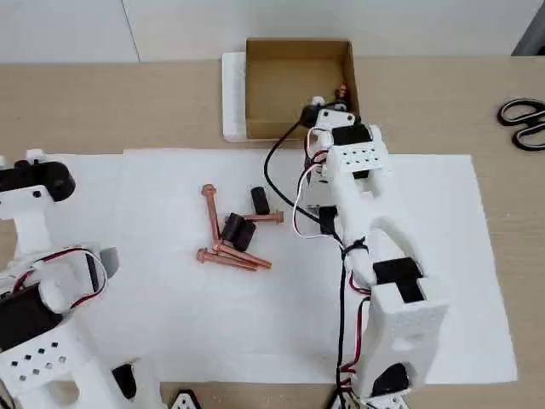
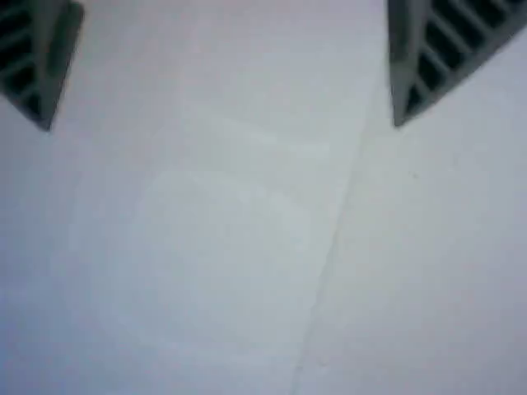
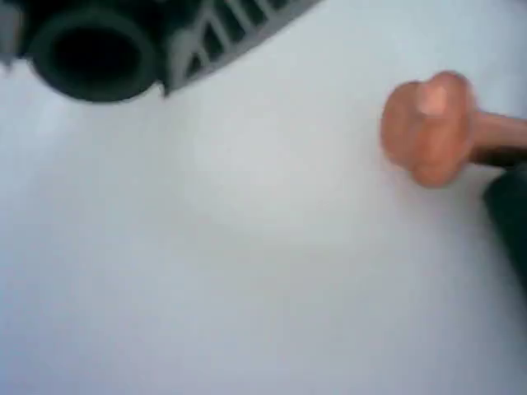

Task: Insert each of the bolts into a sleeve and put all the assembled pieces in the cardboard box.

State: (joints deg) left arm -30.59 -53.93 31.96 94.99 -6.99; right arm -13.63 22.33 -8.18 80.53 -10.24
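Several copper bolts [image 1: 232,256] and three black sleeves [image 1: 238,232] lie loose in the middle of the white paper [image 1: 170,324]. The cardboard box [image 1: 294,51] stands at the back. My right gripper [image 1: 328,111] is over the white paper just right of the bolt pile, and a copper bolt end [image 1: 341,89] shows at the box's near right corner. In the right wrist view my right gripper [image 3: 90,78] is shut on a black sleeve [image 3: 95,53] seen end-on; a bolt head [image 3: 432,127] lies apart on a pale surface. My left gripper [image 2: 222,107] hangs open over bare paper at the near left.
A white foam block [image 1: 232,94] sits under the box's left side. Black scissors [image 1: 524,123] lie at the table's far right edge. The right arm [image 1: 375,247] and its black cable [image 1: 277,183] stretch along the right of the bolt pile.
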